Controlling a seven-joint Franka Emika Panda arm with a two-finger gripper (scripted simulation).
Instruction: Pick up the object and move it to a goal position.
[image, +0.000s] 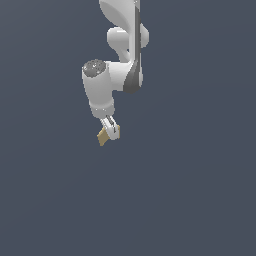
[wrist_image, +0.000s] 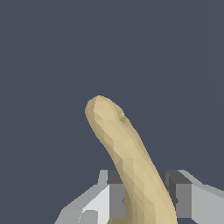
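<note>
**Tan object pinched in my jaws, open slate all round**

While I am looking down my own wrist, I am seeing my gripper (wrist_image: 142, 197) closed on the object (wrist_image: 127, 157), one grey-and-white finger (wrist_image: 107, 199) pressing each flank of it. The jaws are not meeting each other; they are pinching the piece between them. From here the object is showing as a long, pale tan form, faceted and matte, curving away from my fingers to a blunt rounded end with a small dark nick near that tip. Its near end is running out of the wrist view behind my fingers, so I cannot tell how far it is reaching back into the grip.

Past the tip, nothing but an even slate-blue surface is filling the wrist view, and no edge is crossing it.

In the exterior view, my gripper (image: 111, 131) is pointing downward and slanting slightly toward the exterior view's right, and the object (image: 103, 136) is sticking out below the fingertips as a small mustard-brown block, tilted. My white arm (image: 107, 80) is hanging down from the top of that view. The same flat slate-blue is lying on every side of the arm and object, and I cannot tell from it where a floor or wall is beginning.
</note>
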